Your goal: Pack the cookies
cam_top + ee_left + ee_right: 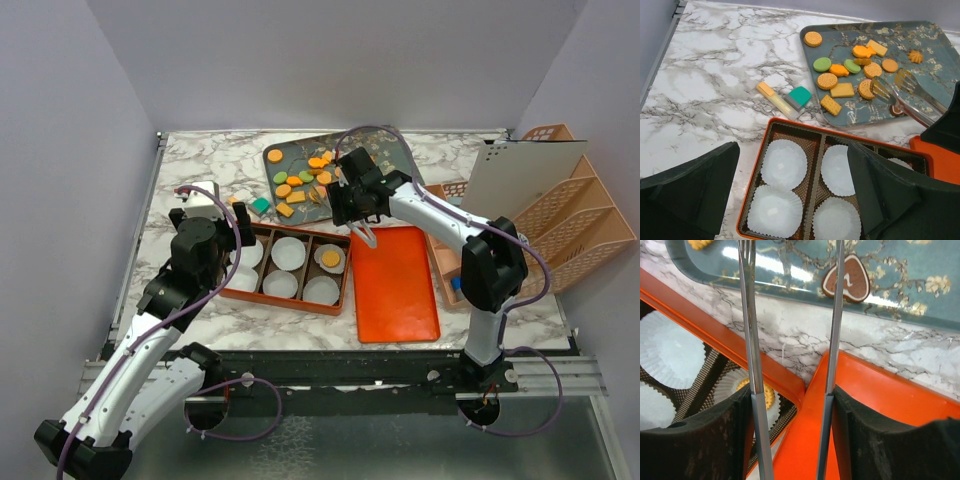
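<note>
We read this as the reach for another biscuit. The right gripper [792, 400] clamps its fingers on the two arms of a pair of metal tongs [752, 315], using them as a longer, finer pair of jaws, which suits flat biscuits too thin for the thick black pads. In the left wrist view the tongs' scalloped tips stand apart over the near edge of the blue floral tray [935, 45], with nothing between them.

Most of the cookies [827, 81] lie loose on that tray: orange rounds and squares, some green ovals, and a brown heart [846, 277] close to the near rim. One round cookie [330, 258] sits in a paper cup at the back right corner of the orange six-compartment box [790, 122]. The other paper cups [785, 162] that we can see are bare.

The box sits just in front of the tray, so each carry is short. Its orange lid [395, 285] lies flat to the right, probably kept within reach for closing.

The left gripper [793, 150] hovers over the left end of the box, fingers spread wide and holding nothing, clear of the working side. Teal and yellow blocks [800, 96] lie on the marble between tray and box, touched by neither arm.
</note>
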You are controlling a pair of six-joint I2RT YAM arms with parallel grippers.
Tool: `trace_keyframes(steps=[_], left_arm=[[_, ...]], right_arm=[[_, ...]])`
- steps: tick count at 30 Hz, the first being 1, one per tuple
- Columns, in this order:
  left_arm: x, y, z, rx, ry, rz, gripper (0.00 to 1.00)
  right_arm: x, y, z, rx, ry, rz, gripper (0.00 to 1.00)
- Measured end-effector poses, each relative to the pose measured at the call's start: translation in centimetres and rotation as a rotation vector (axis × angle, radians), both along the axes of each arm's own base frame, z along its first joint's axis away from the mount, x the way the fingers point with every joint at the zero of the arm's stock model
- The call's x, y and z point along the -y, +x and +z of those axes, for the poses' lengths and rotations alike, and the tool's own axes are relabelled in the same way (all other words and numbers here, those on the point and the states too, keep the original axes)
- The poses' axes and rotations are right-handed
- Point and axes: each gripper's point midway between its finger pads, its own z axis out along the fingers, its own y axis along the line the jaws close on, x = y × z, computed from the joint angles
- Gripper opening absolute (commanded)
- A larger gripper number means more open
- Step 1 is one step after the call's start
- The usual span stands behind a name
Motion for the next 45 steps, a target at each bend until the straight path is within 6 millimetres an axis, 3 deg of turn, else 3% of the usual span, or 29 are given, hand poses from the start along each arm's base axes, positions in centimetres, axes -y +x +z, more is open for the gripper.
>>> trace_keyframes(steps=[13, 24, 33, 45], left_arm=[[0.6, -0.2, -0.2, -0.003, 0.002, -0.022, 0.99], [0.7, -0.3, -0.3, -0.003, 0.003, -0.029, 0.99], [0.9, -0.3, -0.3, -0.003, 0.006, -0.033, 0.99], [0.9, -0.2, -0.2, 0.002, 0.004, -0.034, 0.99]], right_arm=[[3.7, -2.4, -2.3, -0.116, -0.128, -0.04, 0.62], [6.3, -2.6, -2.4, -0.169, -0.154, -0.09, 0.62], [5.3, -2.3, -1.5, -0.196, -0.128, -0.077, 0.62], [4.9, -2.3, -2.7, -0.272, -0.157, -0.086, 0.6]])
